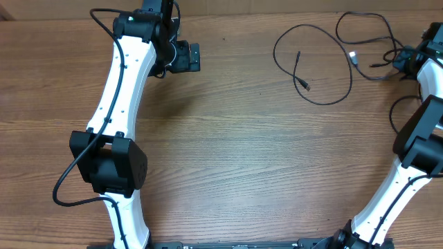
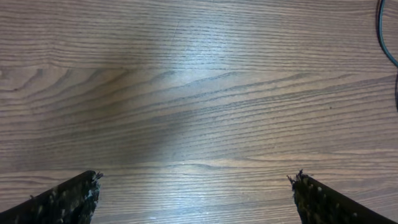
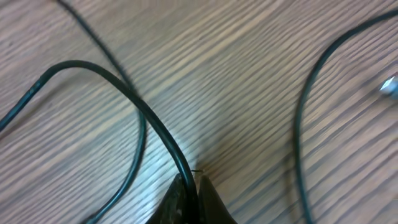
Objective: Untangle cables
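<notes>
In the overhead view one black cable (image 1: 344, 69) lies as a wide loop at the back right, with a plug end (image 1: 304, 86) inside the loop. A second cable (image 1: 365, 16) curls further right and has a silver-tipped plug (image 1: 353, 57). My right gripper (image 1: 407, 61) is at the right edge by that cable. The right wrist view shows my right gripper (image 3: 191, 184) shut on a black cable (image 3: 124, 84) that arcs away to the left. Another strand (image 3: 300, 130) and a silver tip (image 3: 389, 87) lie to its right. My left gripper (image 2: 196, 180) is open over bare wood, far from the cables.
The left arm (image 1: 121, 90) stretches along the left side of the wooden table (image 1: 242, 152). The right arm (image 1: 415, 145) rises along the right edge. A dark cord (image 2: 387, 46) crosses the top right corner of the left wrist view.
</notes>
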`<act>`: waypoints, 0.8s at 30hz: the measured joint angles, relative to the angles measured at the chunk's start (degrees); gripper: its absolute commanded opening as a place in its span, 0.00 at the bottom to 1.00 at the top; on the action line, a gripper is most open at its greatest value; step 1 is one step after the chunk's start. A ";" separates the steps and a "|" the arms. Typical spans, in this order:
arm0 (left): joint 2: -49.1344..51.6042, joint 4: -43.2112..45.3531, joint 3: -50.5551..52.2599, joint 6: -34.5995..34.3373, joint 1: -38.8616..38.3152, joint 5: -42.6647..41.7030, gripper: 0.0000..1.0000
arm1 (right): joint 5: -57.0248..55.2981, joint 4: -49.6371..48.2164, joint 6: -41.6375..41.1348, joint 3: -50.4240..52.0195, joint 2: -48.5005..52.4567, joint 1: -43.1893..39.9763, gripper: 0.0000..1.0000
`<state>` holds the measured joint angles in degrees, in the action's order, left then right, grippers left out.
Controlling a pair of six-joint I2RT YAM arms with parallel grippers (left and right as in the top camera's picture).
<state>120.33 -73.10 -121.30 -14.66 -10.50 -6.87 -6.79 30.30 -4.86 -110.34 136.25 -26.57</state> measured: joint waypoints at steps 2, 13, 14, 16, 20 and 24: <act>0.00 -0.07 0.00 -0.02 0.00 0.00 1.00 | -0.83 -1.01 0.79 0.00 0.00 -0.72 0.04; 0.00 0.07 0.00 -1.53 0.00 -0.02 1.00 | 0.11 -2.29 1.95 0.00 0.00 -9.27 0.07; 0.00 0.09 0.00 -1.73 0.00 -0.02 1.00 | 0.46 -2.34 1.95 0.00 0.00 -9.49 0.08; 0.00 0.13 0.00 -1.97 0.00 0.00 1.00 | 1.07 -2.49 1.99 0.00 0.00 -9.38 0.08; 0.00 0.22 0.00 -2.21 0.00 -0.02 1.00 | 2.82 -2.84 1.95 0.00 0.00 -7.87 0.08; 0.00 0.22 0.00 -2.38 0.00 0.00 1.00 | 3.82 -2.97 1.95 0.00 0.00 -5.11 0.09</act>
<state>120.33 -72.88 -121.30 -17.04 -10.50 -6.87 -2.96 27.33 -2.92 -110.34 136.25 -31.68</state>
